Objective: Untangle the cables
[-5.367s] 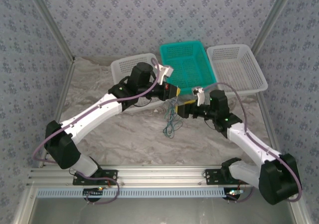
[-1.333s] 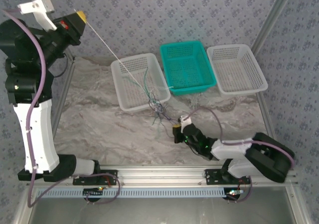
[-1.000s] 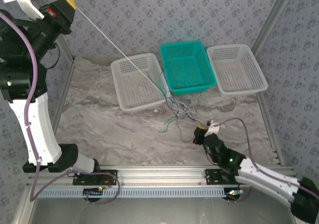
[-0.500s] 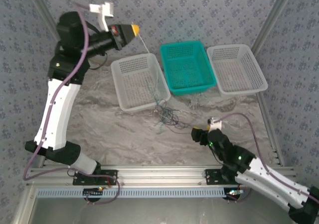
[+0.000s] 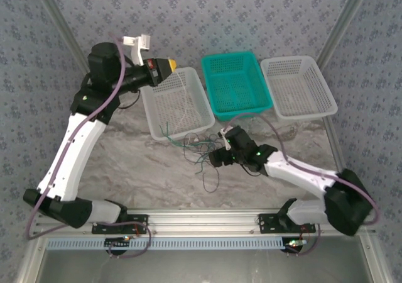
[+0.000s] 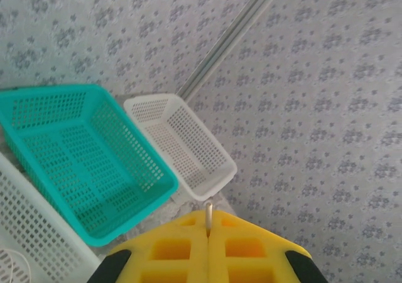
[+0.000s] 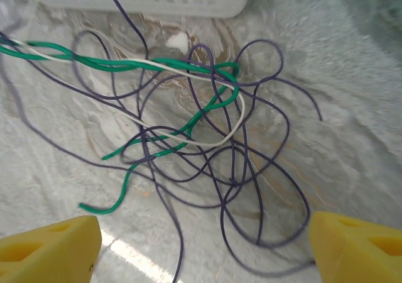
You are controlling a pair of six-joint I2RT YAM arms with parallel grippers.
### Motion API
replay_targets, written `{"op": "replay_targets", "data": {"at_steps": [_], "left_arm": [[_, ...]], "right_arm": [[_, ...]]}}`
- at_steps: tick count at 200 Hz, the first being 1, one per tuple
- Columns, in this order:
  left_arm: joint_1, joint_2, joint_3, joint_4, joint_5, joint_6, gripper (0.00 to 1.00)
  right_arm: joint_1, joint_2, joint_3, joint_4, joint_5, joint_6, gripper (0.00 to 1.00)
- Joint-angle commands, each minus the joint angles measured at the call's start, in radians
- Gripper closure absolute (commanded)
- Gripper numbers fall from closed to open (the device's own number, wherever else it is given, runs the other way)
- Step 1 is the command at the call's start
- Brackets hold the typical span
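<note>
Green strand (image 7: 125,64) is vivid, the whitish strand (image 7: 213,142) pale cream, and the dark strands (image 7: 233,163) read purple, maybe navy, hard to call. Table (image 5: 144,163): grey-beige marble veining. Teal basket (image 5: 230,57), two white baskets (image 5: 151,122) (image 5: 325,88). Finger pads (image 7: 44,245) are yellow. Walls (image 5: 251,12): grey-blue, small floral sprigs.

Aluminium rails (image 5: 207,219) and cloth walls (image 5: 251,12) mark a lab

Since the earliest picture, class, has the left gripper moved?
Yes. The left gripper went from before the teal basket leftward to the far rim of the left white basket.
</note>
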Motion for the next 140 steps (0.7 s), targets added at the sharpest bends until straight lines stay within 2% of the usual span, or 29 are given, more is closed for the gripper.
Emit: {"op": "replay_targets", "data": {"at_steps": [1,19,49,76,97,108,130,140], "left_arm": [[-0.001,-0.049,-0.025,0.054,-0.001,-0.013,1.00],[-0.001,-0.065,-0.039,0.056,-0.001,-0.014,1.00],[-0.001,-0.078,-0.057,0.063,-0.008,-0.015,1.00],[-0.001,-0.076,-0.065,0.077,-0.002,-0.024,1.00],[-0.002,-0.077,-0.063,0.078,-0.002,-0.023,1.00],[-0.001,-0.078,-0.065,0.079,-0.004,-0.022,1.00],[-0.001,-0.084,-0.069,0.078,-0.009,-0.023,1.00],[-0.001,-0.086,-0.071,0.076,-0.011,-0.020,1.00]], "right_arm": [[-0.054,0.091,0.027,0.154,-0.099,-0.054,0.17],[-0.097,0.153,-0.003,0.236,-0.172,-0.013,0.21],[-0.084,0.170,-0.073,0.342,-0.202,-0.004,0.21],[-0.058,0.176,-0.117,0.350,-0.094,-0.035,0.19],[0.030,0.217,-0.093,0.329,0.094,-0.097,0.11],[0.063,0.255,-0.072,0.332,0.141,-0.107,0.06],[0.086,0.329,-0.036,0.350,0.193,-0.084,0.06],[0.097,0.359,-0.024,0.358,0.237,-0.074,0.10]]}}
